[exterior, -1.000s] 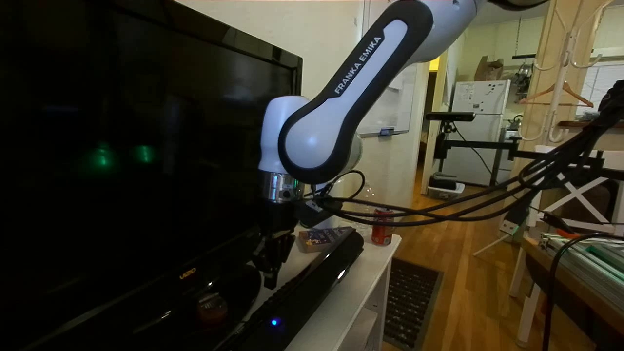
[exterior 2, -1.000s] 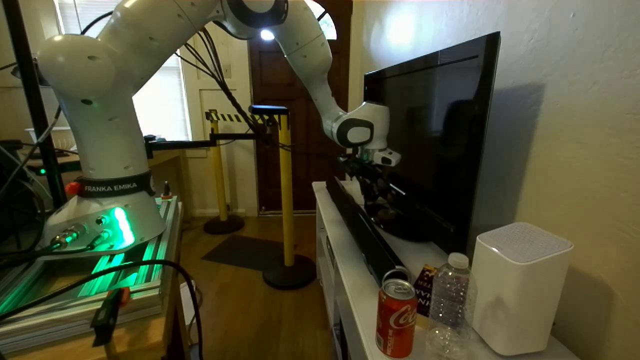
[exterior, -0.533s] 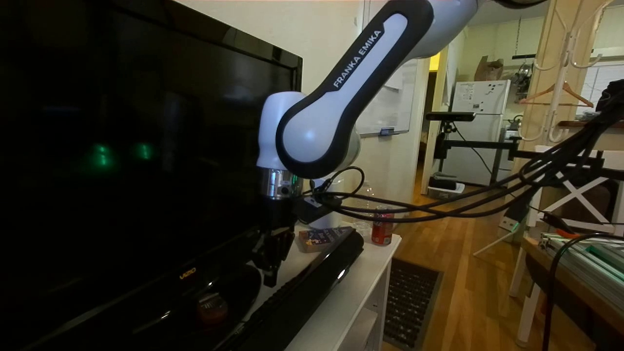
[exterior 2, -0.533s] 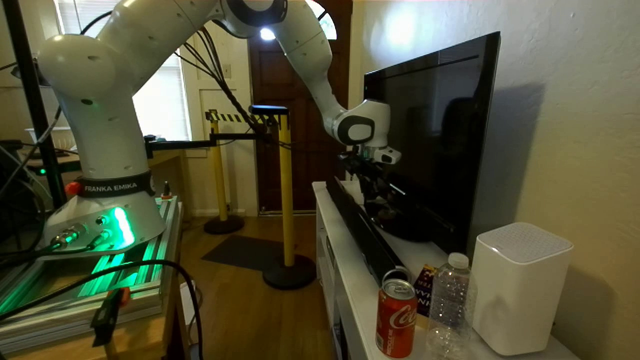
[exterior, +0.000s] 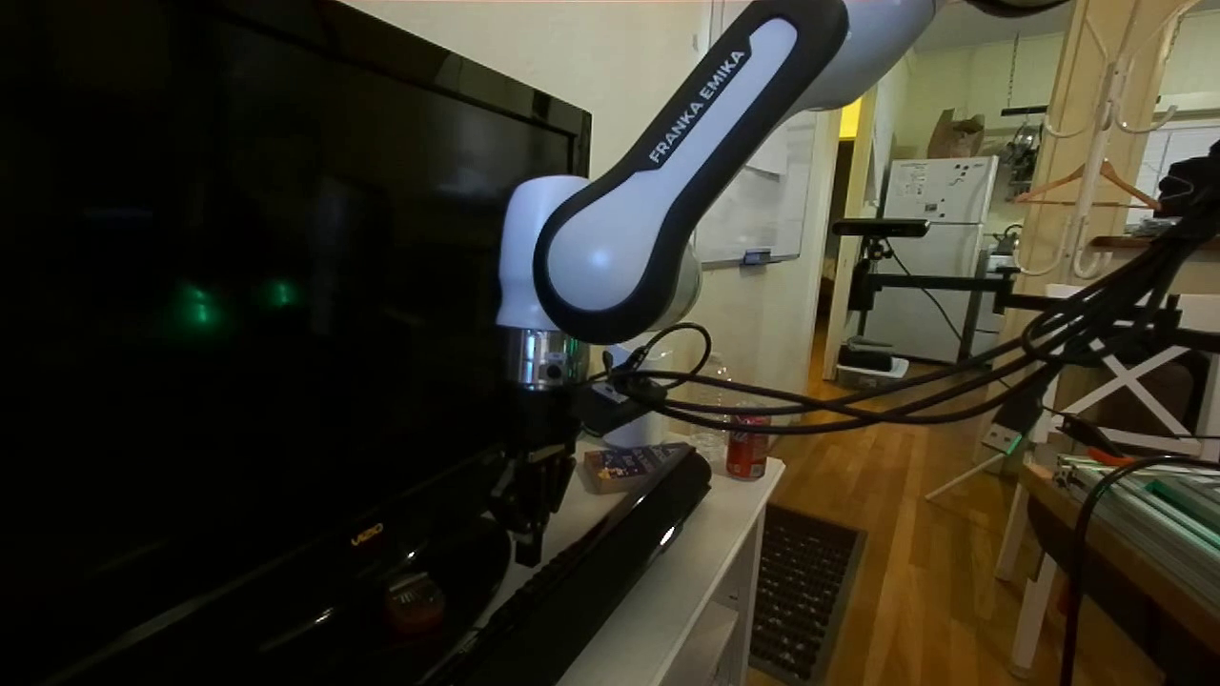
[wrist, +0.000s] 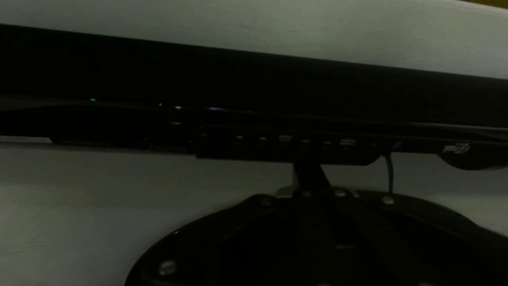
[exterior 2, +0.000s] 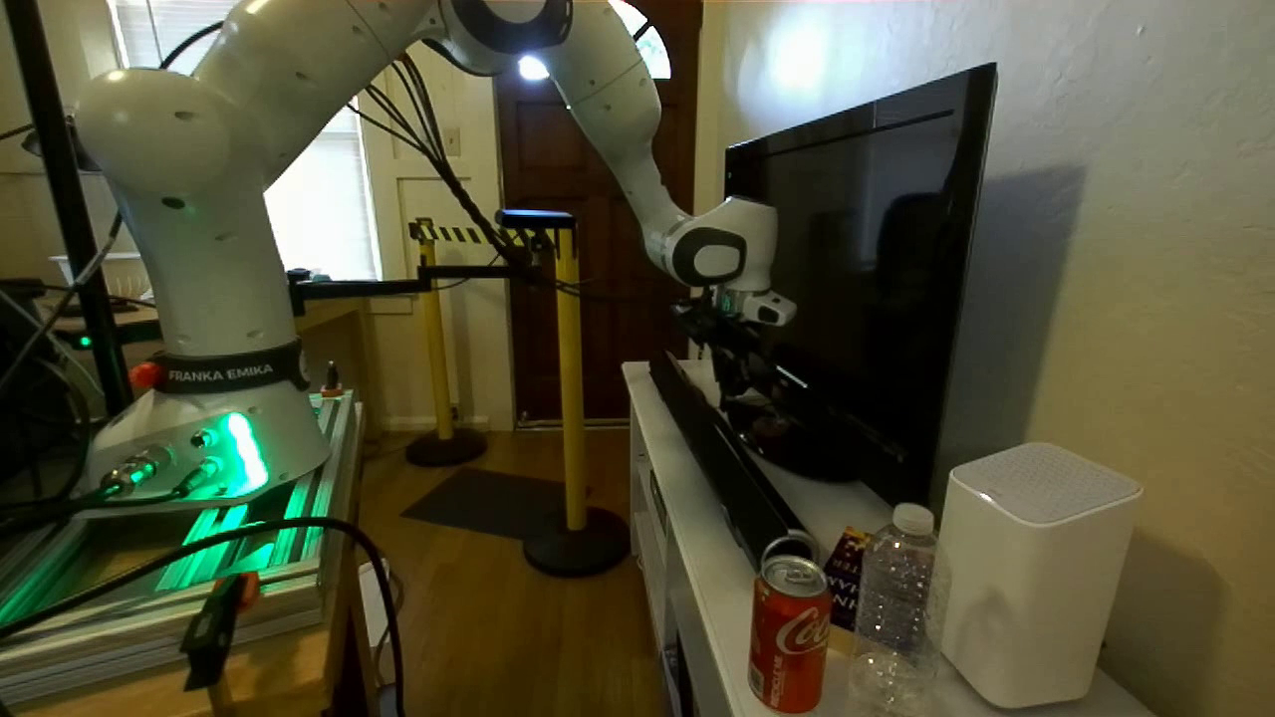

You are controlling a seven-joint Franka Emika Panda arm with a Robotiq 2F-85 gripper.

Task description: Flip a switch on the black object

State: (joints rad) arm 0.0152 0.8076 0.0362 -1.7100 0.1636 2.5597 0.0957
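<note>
in front of the flat black television (exterior 2: 857,259), the long glossy black bar-shaped speaker (exterior 2: 718,453) is set on the white worktop (exterior 2: 700,563); between the two, the jaws are held closed.

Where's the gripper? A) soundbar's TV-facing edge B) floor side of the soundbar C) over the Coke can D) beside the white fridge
A: in an exterior view the gripper points down between the Vizio TV and the soundbar, right by the edge facing the screen.
</note>
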